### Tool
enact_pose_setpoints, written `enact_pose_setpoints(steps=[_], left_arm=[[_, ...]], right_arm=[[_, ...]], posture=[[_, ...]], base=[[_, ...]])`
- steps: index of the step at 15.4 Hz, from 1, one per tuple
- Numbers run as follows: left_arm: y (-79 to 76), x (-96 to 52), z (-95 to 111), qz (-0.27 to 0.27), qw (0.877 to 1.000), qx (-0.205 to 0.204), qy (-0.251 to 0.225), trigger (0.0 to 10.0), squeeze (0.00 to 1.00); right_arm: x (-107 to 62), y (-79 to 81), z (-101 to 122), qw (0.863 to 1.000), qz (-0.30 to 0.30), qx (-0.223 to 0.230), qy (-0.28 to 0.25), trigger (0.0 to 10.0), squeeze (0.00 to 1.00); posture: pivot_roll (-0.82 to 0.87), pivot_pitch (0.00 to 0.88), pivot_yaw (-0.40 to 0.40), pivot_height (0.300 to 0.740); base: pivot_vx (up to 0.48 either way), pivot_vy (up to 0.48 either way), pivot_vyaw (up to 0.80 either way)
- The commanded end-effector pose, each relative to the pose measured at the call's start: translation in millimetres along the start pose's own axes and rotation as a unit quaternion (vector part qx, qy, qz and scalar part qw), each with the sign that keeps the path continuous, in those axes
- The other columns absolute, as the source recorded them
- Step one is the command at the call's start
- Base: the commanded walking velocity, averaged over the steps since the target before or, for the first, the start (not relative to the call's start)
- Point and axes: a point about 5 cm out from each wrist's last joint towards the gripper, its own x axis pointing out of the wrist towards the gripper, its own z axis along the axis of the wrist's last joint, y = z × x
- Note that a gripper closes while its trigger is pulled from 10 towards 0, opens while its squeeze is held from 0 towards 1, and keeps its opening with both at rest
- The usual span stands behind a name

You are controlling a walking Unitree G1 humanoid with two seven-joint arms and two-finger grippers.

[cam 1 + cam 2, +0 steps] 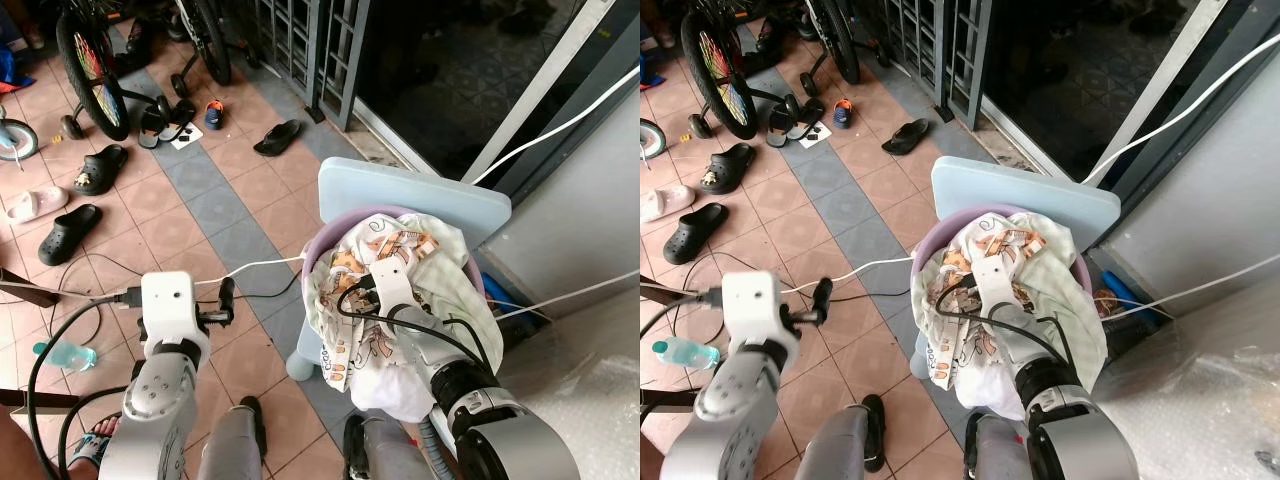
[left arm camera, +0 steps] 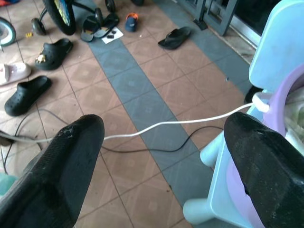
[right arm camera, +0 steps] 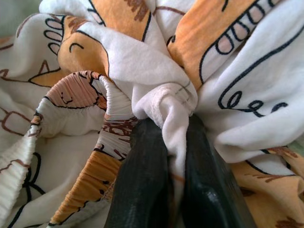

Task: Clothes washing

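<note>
The right tool point(image 3: 173, 156) is pinched narrow on a fold of the printed cloth point(image 1: 395, 300) heaped in the purple basin point(image 1: 322, 242) right of frame centre, while the left tool point(image 2: 166, 166), spread wide, hangs over the floor tiles point(image 1: 215, 210) lower left, well apart.

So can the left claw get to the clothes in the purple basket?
Probably yes. The left claw hangs open beside the purple basket, nothing between them, and the clothes spill over its near rim.
</note>
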Motion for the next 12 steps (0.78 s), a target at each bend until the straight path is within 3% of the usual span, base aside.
enact_pose_setpoints(steps=[1, 4, 6, 9, 10, 12], left_arm=[[1.6, 2.1, -4, 0.004, 1.0, 0.007, 0.004, 10.0, 0.0], [1.4, 17.7, -2, 0.002, 1.0, 0.016, -0.007, 10.0, 0.0], [2.0, 29.7, -2, -0.005, 1.0, 0.024, -0.012, 10.0, 0.0], [-9.0, 48.1, 0, -0.041, 0.997, 0.053, -0.027, 10.0, 0.0], [-10.0, 52.6, 2, -0.046, 0.997, 0.055, -0.029, 10.0, 0.0], [-11.0, 60.0, 3, -0.054, 0.996, 0.063, -0.032, 10.0, 0.0]], right_arm=[[-0.2, -9.1, -2, 1.0, -0.012, 0.016, 0.0, 0.0, 0.0], [-1.0, -18.5, 14, 0.997, -0.024, 0.057, -0.036, 0.0, 0.0], [-6.3, -24.1, 38, 0.99, -0.026, 0.091, -0.105, 0.0, 0.0], [-40.7, -41.7, 64, 0.958, -0.037, 0.131, -0.253, 0.0, 0.0], [-52.9, -42.0, 63, 0.952, -0.036, 0.124, -0.279, 0.0, 0.0], [-67.3, -34.5, 47, 0.955, -0.017, 0.118, -0.272, 0.0, 0.0]], posture=[[0.07, 0.17, -0.055, 0.74], [0.05, 0.091, -0.038, 0.74], [0.01, 0.031, 0.0, 0.74], [-0.03, 0.0, 0.062, 0.74], [-0.04, 0.0, 0.073, 0.74], [-0.05, 0.0, 0.088, 0.74]], base=[[0.0, 0.0, 0.0], [0.0, 0.0, 0.0], [0.0, 0.0, 0.0], [0.0, 0.0, 0.0], [0.0, 0.0, 0.0], [0.0, 0.0, 0.0]])
